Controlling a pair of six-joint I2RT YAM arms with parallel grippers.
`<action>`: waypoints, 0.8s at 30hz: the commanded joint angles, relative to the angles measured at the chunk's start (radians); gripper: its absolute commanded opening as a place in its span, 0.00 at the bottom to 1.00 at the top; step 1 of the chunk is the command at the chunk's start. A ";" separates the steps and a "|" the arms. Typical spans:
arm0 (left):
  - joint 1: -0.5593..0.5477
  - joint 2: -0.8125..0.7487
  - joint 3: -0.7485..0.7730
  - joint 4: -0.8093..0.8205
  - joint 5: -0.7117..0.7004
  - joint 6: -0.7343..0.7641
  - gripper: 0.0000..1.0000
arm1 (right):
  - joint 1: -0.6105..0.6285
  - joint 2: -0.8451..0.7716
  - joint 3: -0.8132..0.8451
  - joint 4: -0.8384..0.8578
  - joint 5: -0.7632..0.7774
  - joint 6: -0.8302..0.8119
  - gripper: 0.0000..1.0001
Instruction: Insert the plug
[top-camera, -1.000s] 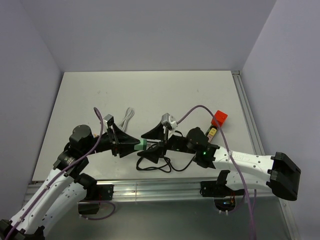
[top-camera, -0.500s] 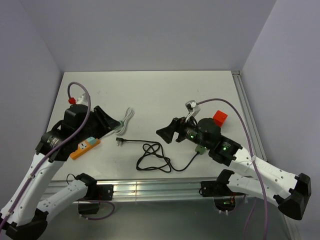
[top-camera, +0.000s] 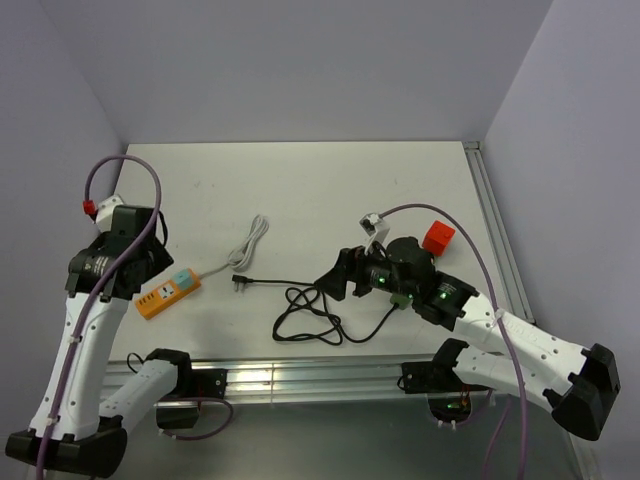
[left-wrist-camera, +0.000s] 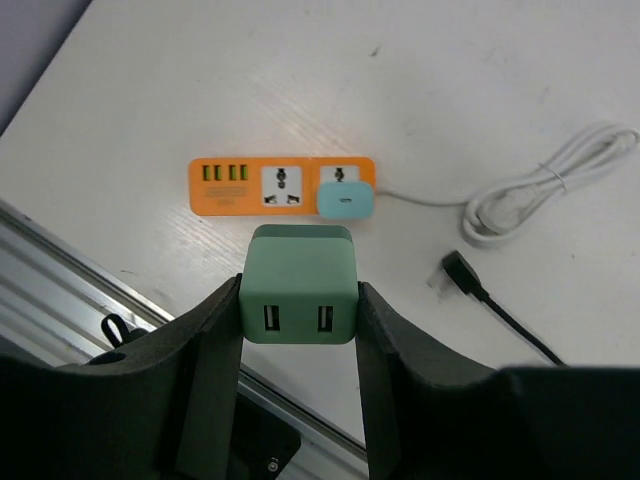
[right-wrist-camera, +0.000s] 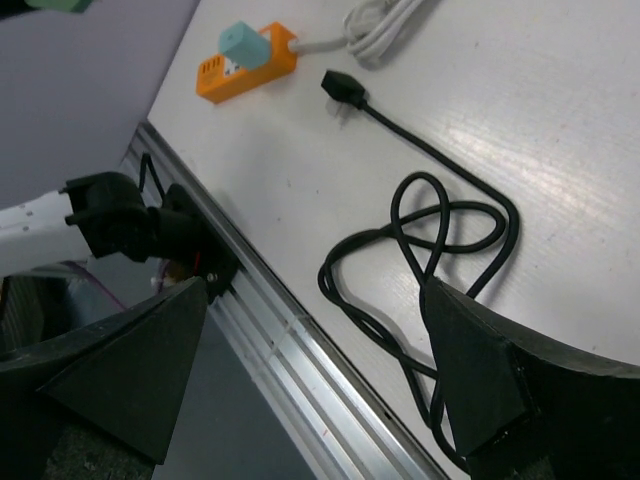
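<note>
My left gripper (left-wrist-camera: 298, 300) is shut on a green two-port plug adapter (left-wrist-camera: 298, 285) and holds it in the air above the table. Below it lies an orange power strip (left-wrist-camera: 283, 185) (top-camera: 168, 292) with a light blue plug (left-wrist-camera: 346, 200) (right-wrist-camera: 243, 45) in its right-hand socket. In the top view the left wrist (top-camera: 135, 265) hides the adapter. My right gripper (right-wrist-camera: 315, 300) (top-camera: 335, 275) stands open and empty over the coiled black cable (right-wrist-camera: 440, 240) (top-camera: 310, 315). That cable's black plug (left-wrist-camera: 458, 272) (top-camera: 240, 281) lies loose on the table.
The strip's bundled white cord (top-camera: 250, 240) (left-wrist-camera: 540, 195) lies behind the black plug. A red cube (top-camera: 438, 236) sits at the right behind the right arm. An aluminium rail (top-camera: 300, 375) (right-wrist-camera: 290, 340) runs along the table's near edge.
The grippers were together at the centre around the green adapter. The left one has carried it left, over the power strip. The right gripper has stayed open and drawn back right.
</note>
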 joint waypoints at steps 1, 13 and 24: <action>0.112 0.050 -0.019 0.049 0.026 0.098 0.01 | -0.021 0.022 -0.040 0.084 -0.123 0.005 0.96; 0.293 0.149 -0.215 0.187 0.172 0.029 0.00 | 0.074 0.031 -0.022 0.033 0.048 -0.129 0.96; 0.318 0.192 -0.257 0.276 0.304 0.072 0.00 | 0.098 -0.014 -0.056 0.061 0.018 -0.122 0.97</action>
